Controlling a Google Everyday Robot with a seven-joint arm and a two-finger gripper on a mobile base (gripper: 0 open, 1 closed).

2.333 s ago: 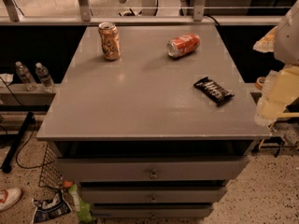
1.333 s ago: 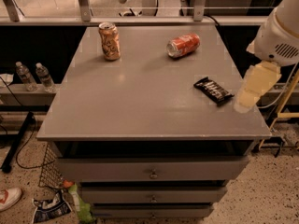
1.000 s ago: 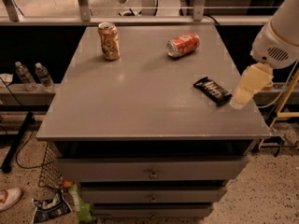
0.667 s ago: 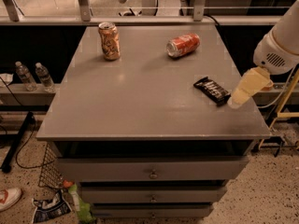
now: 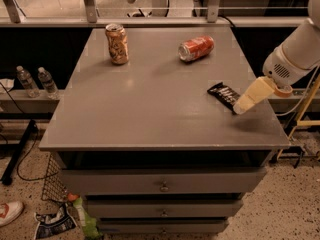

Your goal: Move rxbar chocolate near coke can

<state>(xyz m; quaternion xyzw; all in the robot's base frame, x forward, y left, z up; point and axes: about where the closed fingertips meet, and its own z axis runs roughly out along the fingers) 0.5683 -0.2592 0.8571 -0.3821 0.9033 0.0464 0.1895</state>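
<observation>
The rxbar chocolate (image 5: 224, 94) is a flat black wrapper with white lettering, lying on the grey table (image 5: 150, 104) near its right edge. The coke can (image 5: 196, 48) is red and lies on its side at the back right of the table. My gripper (image 5: 241, 107) comes in from the right on a white arm (image 5: 295, 54). Its cream-coloured tip points down-left and sits just right of the rxbar's near end, close above the table top.
A tan-orange patterned can (image 5: 117, 44) stands upright at the back left of the table. The table has drawers (image 5: 162, 186) in front. Two water bottles (image 5: 37, 81) stand on a low shelf at left. Litter and a shoe lie on the floor.
The gripper has moved from beyond the table's right edge leftward and down to the rxbar's near end. The cans and the rxbar have not moved.
</observation>
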